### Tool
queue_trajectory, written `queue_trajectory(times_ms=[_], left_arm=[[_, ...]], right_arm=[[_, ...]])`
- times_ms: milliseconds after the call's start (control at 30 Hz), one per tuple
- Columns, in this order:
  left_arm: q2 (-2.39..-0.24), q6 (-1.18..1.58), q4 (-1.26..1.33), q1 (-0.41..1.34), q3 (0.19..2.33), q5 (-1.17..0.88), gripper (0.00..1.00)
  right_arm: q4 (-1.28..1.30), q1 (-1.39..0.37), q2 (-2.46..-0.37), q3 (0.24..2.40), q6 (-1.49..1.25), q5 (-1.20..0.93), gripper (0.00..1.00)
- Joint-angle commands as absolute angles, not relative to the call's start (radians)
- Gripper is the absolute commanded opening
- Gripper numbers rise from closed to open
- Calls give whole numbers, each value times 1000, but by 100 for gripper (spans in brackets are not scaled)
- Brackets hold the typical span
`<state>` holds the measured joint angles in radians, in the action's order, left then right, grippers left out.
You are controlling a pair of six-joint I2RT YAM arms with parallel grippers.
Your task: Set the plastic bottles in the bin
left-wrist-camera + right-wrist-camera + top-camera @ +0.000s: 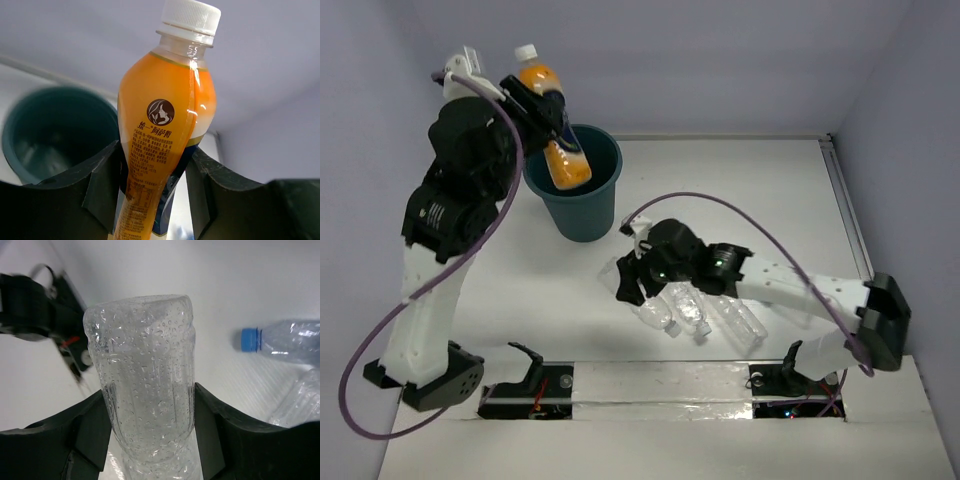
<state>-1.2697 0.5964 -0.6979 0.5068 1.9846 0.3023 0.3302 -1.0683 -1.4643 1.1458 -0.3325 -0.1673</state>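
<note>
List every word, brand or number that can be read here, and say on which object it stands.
"统一阿萨姆": on the orange bottle, under a round emblem of a woman's head.
The small print below it: too small to read.
The clear bottle and the blue-capped bottle: no text visible.

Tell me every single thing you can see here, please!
Orange bottle: one, orange with white cap, held above the bin.
Bin: one, dark teal, back of the table.
Clear bottles: about four, see-through, lying near the right arm; one gripped.
Table: one, white.
Left end effector: black, shut on the orange bottle.
Right end effector: black, shut on a clear bottle.
</note>
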Motion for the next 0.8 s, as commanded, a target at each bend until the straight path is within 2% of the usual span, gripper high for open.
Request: queue_trajectory(times_ms=[0, 167, 300, 333, 367, 400, 533, 700, 767], left_arm=[[-1376, 494, -569, 399, 2002, 370, 29], [-1422, 459, -367, 266, 1846, 347, 30], [-1456, 443, -298, 245, 1770, 339, 39], [-1462, 442, -287, 245, 1744, 334, 51], [-1462, 440, -276, 245, 1734, 327, 60], [-1459, 440, -275, 236, 1724, 322, 75], [-1422, 440, -284, 236, 1723, 275, 91], [-1287, 442, -336, 236, 1681, 197, 91], [-1186, 469, -341, 236, 1576, 126, 80]], right_arm=[[363, -1075, -1339, 1253, -373, -164, 58], [394, -1075, -1264, 1414, -388, -83, 58], [407, -1075, -1307, 1607, -382, -5, 58], [397, -1075, -1336, 1671, -380, 47, 58], [391, -1053, -1351, 1704, -382, 66, 58], [374, -1042, -1386, 1736, -390, 90, 58], [319, -962, -1462, 1873, -443, 98, 58], [244, -871, -1646, 2049, -523, 97, 59], [219, -845, -1704, 2098, -561, 115, 59]])
